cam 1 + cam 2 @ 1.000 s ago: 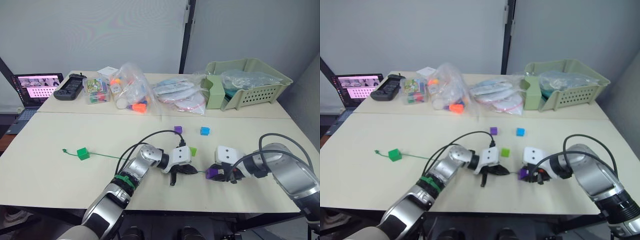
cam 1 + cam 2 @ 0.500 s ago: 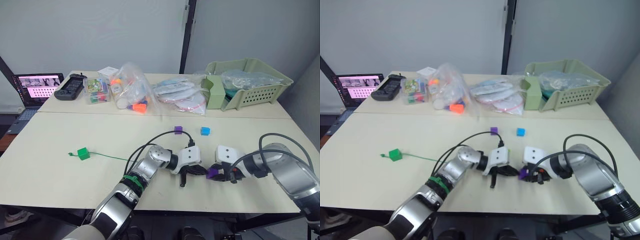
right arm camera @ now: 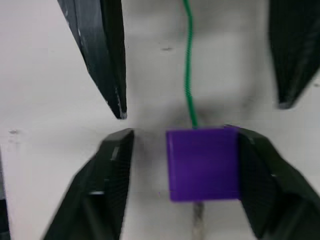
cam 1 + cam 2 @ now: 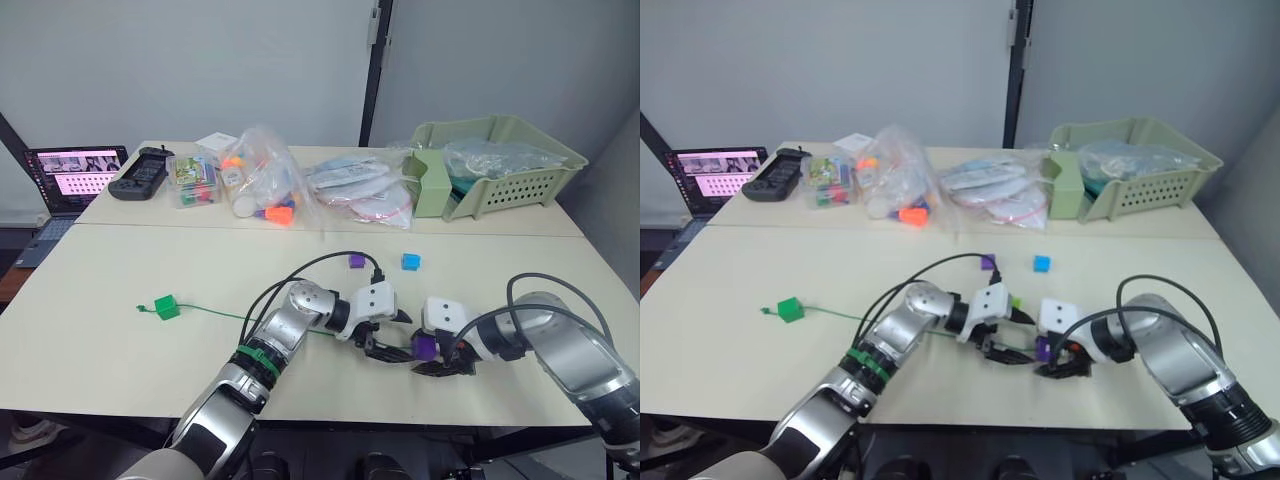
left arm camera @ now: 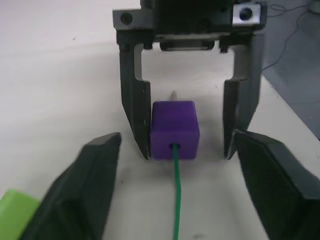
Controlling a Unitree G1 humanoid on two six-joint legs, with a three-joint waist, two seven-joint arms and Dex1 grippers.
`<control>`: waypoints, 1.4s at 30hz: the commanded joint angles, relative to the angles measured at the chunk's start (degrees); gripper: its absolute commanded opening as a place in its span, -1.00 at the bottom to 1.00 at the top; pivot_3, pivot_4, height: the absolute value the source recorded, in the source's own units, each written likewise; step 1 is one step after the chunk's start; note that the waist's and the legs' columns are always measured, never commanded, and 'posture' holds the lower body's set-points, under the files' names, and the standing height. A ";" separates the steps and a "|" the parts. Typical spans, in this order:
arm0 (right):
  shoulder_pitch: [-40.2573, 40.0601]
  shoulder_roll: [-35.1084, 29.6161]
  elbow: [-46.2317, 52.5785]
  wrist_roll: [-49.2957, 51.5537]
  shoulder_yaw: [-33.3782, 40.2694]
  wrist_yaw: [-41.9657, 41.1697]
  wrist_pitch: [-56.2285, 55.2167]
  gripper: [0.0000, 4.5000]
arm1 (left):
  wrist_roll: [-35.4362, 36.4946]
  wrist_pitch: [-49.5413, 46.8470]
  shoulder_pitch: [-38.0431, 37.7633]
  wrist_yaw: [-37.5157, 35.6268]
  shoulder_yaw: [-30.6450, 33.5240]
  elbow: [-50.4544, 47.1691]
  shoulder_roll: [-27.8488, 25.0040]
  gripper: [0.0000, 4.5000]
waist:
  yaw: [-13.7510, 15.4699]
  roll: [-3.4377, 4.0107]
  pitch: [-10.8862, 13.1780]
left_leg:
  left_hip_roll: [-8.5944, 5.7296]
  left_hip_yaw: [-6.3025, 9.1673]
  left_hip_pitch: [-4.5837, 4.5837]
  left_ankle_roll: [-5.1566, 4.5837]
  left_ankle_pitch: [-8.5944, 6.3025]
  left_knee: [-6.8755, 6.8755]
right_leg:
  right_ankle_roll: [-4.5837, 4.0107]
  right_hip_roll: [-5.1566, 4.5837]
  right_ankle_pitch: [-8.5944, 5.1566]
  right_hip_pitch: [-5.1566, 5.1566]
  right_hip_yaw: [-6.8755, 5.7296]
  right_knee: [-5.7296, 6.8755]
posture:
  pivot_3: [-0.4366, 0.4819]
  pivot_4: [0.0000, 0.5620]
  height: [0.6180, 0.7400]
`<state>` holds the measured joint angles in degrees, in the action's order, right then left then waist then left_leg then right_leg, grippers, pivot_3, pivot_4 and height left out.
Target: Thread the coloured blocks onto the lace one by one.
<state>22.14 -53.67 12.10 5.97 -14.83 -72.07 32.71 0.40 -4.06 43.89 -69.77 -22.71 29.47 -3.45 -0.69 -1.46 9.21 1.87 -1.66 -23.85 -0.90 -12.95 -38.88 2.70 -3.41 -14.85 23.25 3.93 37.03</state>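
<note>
Background items along the far edge of the worktop (image 4: 120, 340).
A laptop (image 4: 70, 178) with a lit screen sits at far left; beside it lie a black handheld controller (image 4: 140, 172), a small clear box of coloured pieces (image 4: 193, 182), clear bags of toys (image 4: 262, 182) and flat plastic packets (image 4: 362, 190). A pale green basket (image 4: 497, 165) holding a plastic bag stands at far right.

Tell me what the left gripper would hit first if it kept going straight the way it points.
Probably the purple block, which lies dead ahead with the lace running into its hole. Directly behind it is the right gripper, open around the block. The left gripper is open too.
</note>
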 commanded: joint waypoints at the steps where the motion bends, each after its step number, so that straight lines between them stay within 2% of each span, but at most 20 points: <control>1: 1.12 -2.07 2.83 2.83 3.70 -0.94 1.80 0.99 | 1.16 -0.23 0.46 0.08 -0.27 -2.54 0.81 1.00 | 0.37 0.00 0.00 | -0.02 0.00 -0.01 0.00 0.00 -0.02 | 0.01 -0.02 0.00 0.00 0.00 0.00 | -0.05 -0.47 0.89; 6: -1.80 -6.00 7.77 8.21 11.44 -0.09 7.86 0.99 | -0.40 1.98 0.66 1.95 -1.26 -0.79 2.04 1.00 | 0.78 -0.01 0.00 | -0.02 0.00 -0.04 0.00 0.00 -0.02 | 0.01 -0.03 0.00 0.00 0.00 -0.02 | -0.05 -0.47 0.89; 13: -15.22 -9.18 15.95 13.90 25.79 3.09 14.98 0.99 | -0.98 4.42 0.98 3.22 -2.18 1.94 3.51 1.00 | 1.16 -0.01 0.01 | -0.02 0.01 -0.05 0.00 0.00 -0.01 | 0.01 -0.02 0.00 0.00 0.00 -0.03 | -0.05 -0.47 0.89; 23: -34.59 -2.62 30.78 21.21 45.86 8.99 23.54 0.99 | -1.94 8.08 3.39 5.94 -2.27 9.71 8.38 1.00 | 1.37 -0.05 0.03 | -0.05 0.05 -0.09 0.00 0.00 -0.05 | 0.06 -0.02 -0.03 -0.03 0.00 -0.03 | -0.05 -0.47 0.89; 32: -44.29 2.84 36.78 23.17 54.47 13.99 25.32 0.99 | -3.73 11.09 5.38 8.84 -2.11 17.51 11.51 1.00 | 1.19 -0.06 0.04 | -0.05 0.07 -0.08 0.00 0.00 -0.03 | 0.08 0.00 -0.04 -0.03 -0.01 -0.03 | -0.05 -0.47 0.89; 36: -46.18 2.73 36.83 23.10 55.19 14.74 24.00 1.00 | -3.86 11.45 5.73 8.63 -2.04 19.21 12.26 0.52 | 1.24 -0.08 0.04 | -0.06 0.07 -0.09 0.00 0.00 -0.04 | 0.09 -0.01 -0.04 -0.04 0.00 -0.05 | -0.05 -0.47 0.89; 42: -45.57 1.71 33.92 21.70 51.77 15.44 19.33 1.00 | -3.32 11.37 5.54 7.88 -1.47 18.57 11.45 -0.39 | 1.24 -0.08 0.04 | -0.06 0.07 -0.09 0.00 0.00 -0.04 | 0.09 -0.01 -0.04 -0.04 0.00 -0.06 | -0.05 -0.47 0.89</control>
<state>-24.08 -51.21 46.42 28.09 37.46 -57.02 54.35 -3.38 6.30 47.77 -61.51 -24.70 48.97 6.02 0.55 -1.53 9.26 1.81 -1.59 -23.94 -0.89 -12.95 -38.91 2.80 -3.42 -14.90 23.21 3.92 36.96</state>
